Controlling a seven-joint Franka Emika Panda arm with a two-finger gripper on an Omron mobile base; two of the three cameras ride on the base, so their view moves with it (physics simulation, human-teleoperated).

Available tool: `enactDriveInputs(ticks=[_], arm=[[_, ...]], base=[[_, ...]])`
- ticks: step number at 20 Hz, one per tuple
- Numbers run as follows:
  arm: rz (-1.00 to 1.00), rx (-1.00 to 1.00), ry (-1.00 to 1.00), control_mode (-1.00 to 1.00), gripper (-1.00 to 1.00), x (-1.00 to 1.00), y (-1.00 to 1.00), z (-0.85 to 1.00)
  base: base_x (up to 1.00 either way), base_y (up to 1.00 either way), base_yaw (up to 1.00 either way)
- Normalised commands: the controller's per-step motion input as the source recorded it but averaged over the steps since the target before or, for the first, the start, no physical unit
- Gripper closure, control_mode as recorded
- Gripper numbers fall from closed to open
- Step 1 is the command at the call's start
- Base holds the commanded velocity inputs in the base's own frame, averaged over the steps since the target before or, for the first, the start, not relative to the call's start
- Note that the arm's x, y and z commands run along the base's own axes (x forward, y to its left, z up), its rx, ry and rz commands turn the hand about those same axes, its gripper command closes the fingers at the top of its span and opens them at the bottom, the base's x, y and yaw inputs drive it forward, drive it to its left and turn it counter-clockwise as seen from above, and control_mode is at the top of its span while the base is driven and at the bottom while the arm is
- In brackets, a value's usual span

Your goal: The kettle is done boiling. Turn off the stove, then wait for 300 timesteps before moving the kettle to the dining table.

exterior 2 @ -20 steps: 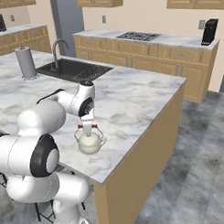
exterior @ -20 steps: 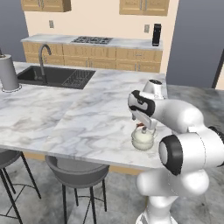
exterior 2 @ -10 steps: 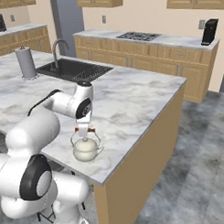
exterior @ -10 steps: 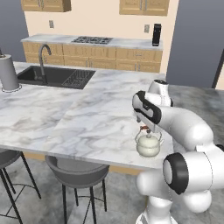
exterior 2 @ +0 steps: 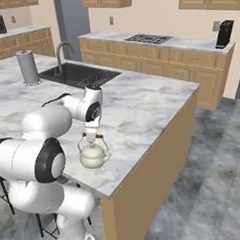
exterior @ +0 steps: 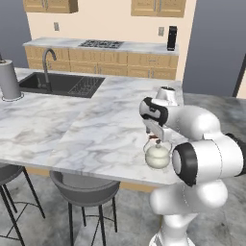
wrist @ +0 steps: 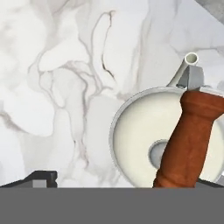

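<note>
Hand view: small squat cream-white round kettle (wrist: 175, 140) is seen sitting on the white-and-grey marbled bench (wrist: 65, 65), near its edge. The tool (exterior: 154, 136) is spread wide around the reddish-brown wooden handle bar (wrist: 188, 135), nothing pinched. Kettle is judged rigid, smooth-bodied, probably light; best taken by the bar. No writing readable.

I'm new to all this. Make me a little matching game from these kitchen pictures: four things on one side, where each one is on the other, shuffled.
Things:
1. kettle
2. stove
3. paper towel roll
4. coffee maker

Places:
A. far counter, right end
B. marbled dining table, near its front edge, under the gripper
C. beside the sink
D. far counter, middle

Pairs: 1-B, 2-D, 3-C, 4-A
</note>
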Motion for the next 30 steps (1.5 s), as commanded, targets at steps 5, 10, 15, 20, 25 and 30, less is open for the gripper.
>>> enactDriveInputs(ticks=[5, 10, 15, 20, 25, 30], arm=[[0.00, -0.04, 0.11, -1.00, -1.00, 0.94, 0.00, 0.45], [0.00, -0.10, 0.01, -1.00, -1.00, 0.10, 0.00, 0.50], [-0.08, 0.01, 0.00, -1.00, -1.00, -0.91, 0.00, -0.12], [-0.08, 0.00, -0.01, -1.00, -1.00, -0.93, 0.00, 0.03], [-0.06, -0.01, 0.00, -1.00, -1.00, -0.61, 0.00, 0.57], [-0.06, -0.04, -0.01, -1.00, -1.00, -0.61, 0.00, 0.60]], base=[[0.00, 0.00, 0.00], [0.00, 0.00, 0.00], [0.00, 0.00, 0.00], [0.00, 0.00, 0.00], [0.00, 0.00, 0.00], [0.00, 0.00, 0.00]])
